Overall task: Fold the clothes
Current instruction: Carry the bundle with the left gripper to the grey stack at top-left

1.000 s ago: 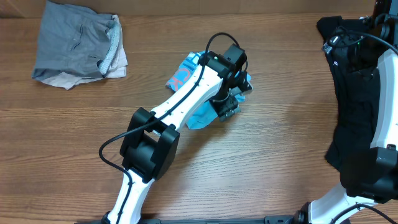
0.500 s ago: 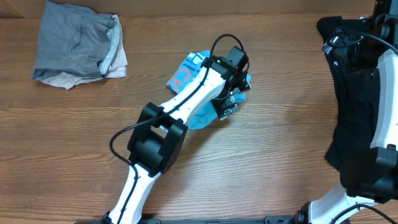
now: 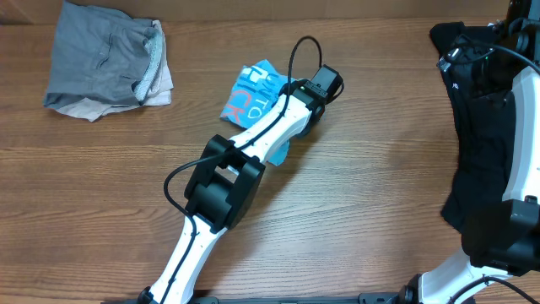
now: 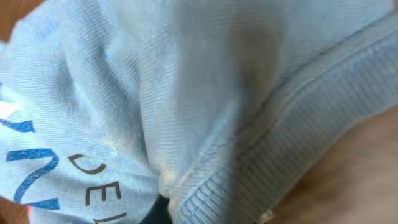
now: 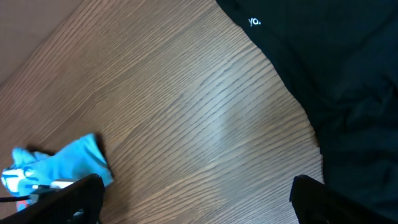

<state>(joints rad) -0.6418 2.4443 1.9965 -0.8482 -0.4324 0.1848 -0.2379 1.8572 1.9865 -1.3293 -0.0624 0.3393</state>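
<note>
The light blue T-shirt [image 3: 251,91] is lying bunched near the middle of the wooden tabletop [image 3: 380,211], its red and white lettering facing up. The left arm [image 3: 253,139] is reaching across it from the near edge, its wrist covering the shirt's right part, and a small corner of blue is showing beneath the forearm. In the left wrist view the blue cloth is filling almost the whole picture, with a ribbed hem running diagonally and blue lettering at the lower left. The left gripper [image 4: 157,213] is showing only as a dark tip at the bottom edge, where the folds are gathering; it is closed tight, pinching the shirt.

The right gripper [image 5: 199,205] is hanging over bare wood with its fingers [image 5: 68,199] spread wide and nothing between them. The black garment [image 3: 481,110] is lying spread along the right side of the tabletop, partly under the right arm [image 3: 516,169]. The grey and beige pieces [image 3: 101,63] are sitting in a loose pile at the far left corner, well apart from the shirt.
</note>
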